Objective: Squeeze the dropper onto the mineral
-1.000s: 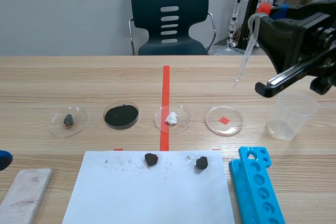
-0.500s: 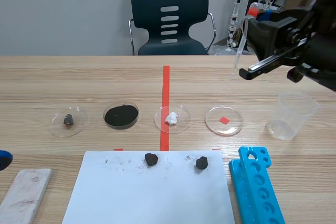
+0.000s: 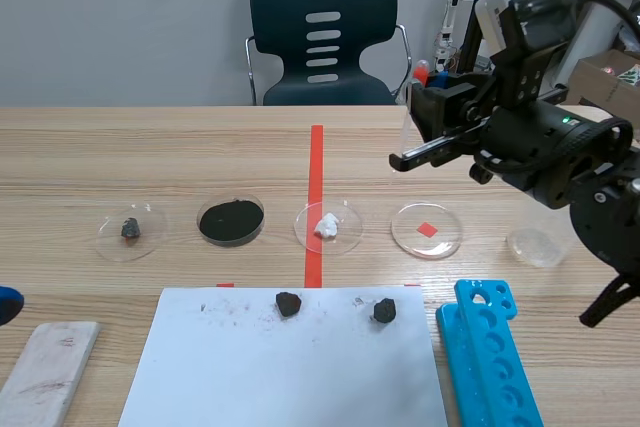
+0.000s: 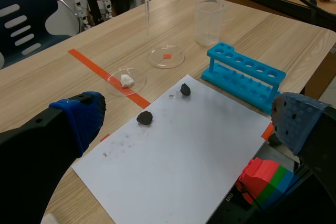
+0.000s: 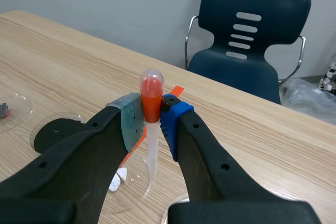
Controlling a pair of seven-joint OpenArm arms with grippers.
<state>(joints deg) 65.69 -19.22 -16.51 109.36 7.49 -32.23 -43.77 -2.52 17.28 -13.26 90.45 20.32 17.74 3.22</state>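
- between the right gripper's (image 5: 152,116) padded fingers, the dropper (image 5: 151,153) hangs upright, clamped by its orange-red bulb, raised off the table.
- down past the dropper's tip, the white mineral (image 5: 115,182) lies in a clear dish (image 3: 348,239), not touched by the tube.
- ahead of the left gripper (image 4: 191,119), its fingers spread wide and holding nothing, lie a white paper sheet (image 4: 184,156) and two dark rocks (image 4: 145,117).
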